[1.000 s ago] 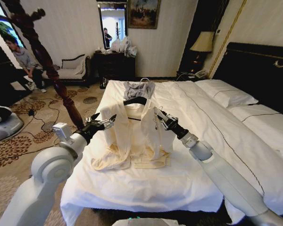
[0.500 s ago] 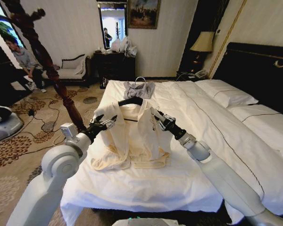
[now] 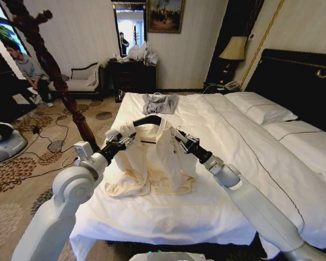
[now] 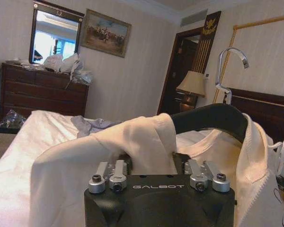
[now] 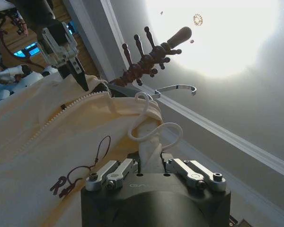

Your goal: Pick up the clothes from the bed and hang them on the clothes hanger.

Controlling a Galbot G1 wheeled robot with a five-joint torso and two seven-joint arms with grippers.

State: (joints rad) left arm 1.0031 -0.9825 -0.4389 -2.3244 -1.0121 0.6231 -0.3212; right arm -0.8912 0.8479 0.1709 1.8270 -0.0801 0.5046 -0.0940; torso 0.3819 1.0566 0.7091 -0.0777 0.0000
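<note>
Cream clothes (image 3: pixel 152 157) pinched by the right pincer, the left still closing.

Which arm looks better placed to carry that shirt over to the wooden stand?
Probably the left gripper: it is closing on the clothes on the coat stand's side; the right gripper holds the far shoulder.

From my station I saw the bed (image 3: pixel 223 163) stretching wide under plain white sheets, its dark headboard (image 3: pixel 304 81) with gold trim standing along my right. White pillows (image 3: pixel 261 107) lay beside that headboard. A small grey garment (image 3: pixel 160 103) lay near the far edge of the bed. The lower part of the clothes (image 3: pixel 152 174), cream and crumpled, rested on the sheet toward the near left side, while their upper part was raised off it.
</note>
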